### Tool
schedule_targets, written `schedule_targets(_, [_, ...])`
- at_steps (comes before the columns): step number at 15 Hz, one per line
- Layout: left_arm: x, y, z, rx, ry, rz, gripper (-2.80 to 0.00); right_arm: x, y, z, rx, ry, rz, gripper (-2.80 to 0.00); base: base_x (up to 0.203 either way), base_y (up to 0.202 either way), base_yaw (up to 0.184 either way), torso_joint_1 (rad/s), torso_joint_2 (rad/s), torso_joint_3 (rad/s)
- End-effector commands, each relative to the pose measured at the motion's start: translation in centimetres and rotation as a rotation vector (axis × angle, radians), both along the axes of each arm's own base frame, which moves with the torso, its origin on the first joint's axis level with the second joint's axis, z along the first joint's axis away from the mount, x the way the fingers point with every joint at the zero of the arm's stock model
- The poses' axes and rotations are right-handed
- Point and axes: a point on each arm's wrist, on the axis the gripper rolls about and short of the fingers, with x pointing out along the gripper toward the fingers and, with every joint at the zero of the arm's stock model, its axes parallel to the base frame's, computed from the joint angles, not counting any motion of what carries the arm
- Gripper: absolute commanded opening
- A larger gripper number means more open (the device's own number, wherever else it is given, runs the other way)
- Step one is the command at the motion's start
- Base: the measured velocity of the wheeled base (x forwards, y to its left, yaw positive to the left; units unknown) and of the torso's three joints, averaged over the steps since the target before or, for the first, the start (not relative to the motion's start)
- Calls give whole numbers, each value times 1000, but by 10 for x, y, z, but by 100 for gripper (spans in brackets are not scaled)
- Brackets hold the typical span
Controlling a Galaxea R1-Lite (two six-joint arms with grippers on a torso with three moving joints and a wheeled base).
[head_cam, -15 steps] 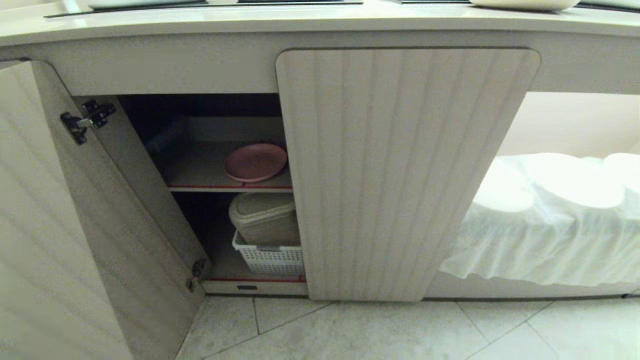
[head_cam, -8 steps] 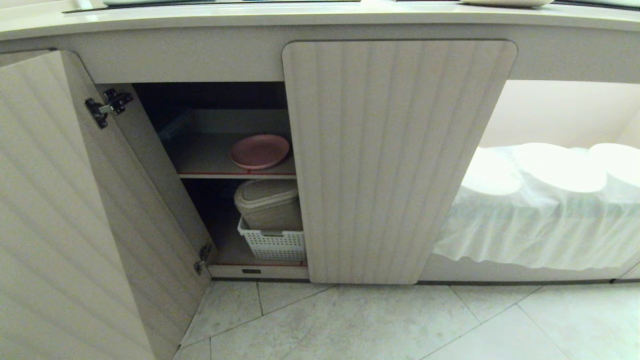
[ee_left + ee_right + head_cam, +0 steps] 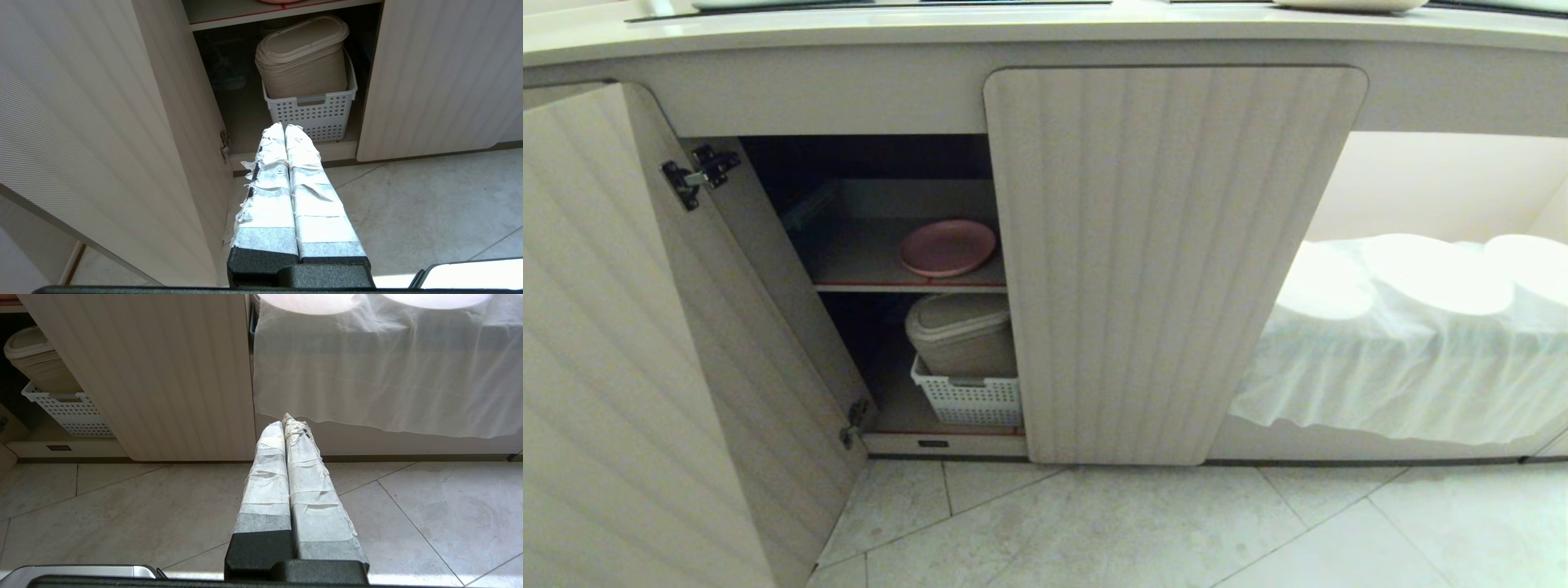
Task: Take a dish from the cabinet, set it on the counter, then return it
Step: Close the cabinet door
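Retrieval looks not yet begun: pink dish (image 3: 947,247) lies on the cabinet's (image 3: 1176,261) upper shelf, centre-left of frame, both the left claw (image 3: 284,127) and right claw (image 3: 288,419) clenched empty, so reaching in calls for opening first.

A: What sits low down, under the red-edged shelf?

B: A white perforated plastic basket (image 3: 968,400) with a handle slot in its front wall. Inside it stands a stack of nested beige trays with rounded corners (image 3: 962,333), tilted a little toward the front.

A: And off to the right?

B: A thin white cloth (image 3: 1405,359) draped over a low ledge, its lower hem hanging wavy and loose. Rounded pale shapes (image 3: 1433,269) bulge under it along the top; I cannot tell what they are.

A: The ground?

B: A floor of large pale grey stone tiles (image 3: 1127,531) with thin dark grout lines running diagonally.
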Motion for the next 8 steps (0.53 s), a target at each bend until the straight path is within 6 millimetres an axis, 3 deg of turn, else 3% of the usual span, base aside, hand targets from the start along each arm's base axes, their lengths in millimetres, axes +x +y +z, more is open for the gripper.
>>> schedule_targets(1, [0, 0, 0, 0, -1, 0, -280, 0, 0, 0, 0, 0, 0, -280, 0, 0, 0, 0, 0, 0])
schedule_targets(8, [0, 0, 0, 1, 1, 0, -280, 0, 0, 0, 0, 0, 0, -280, 0, 0, 0, 0, 0, 0])
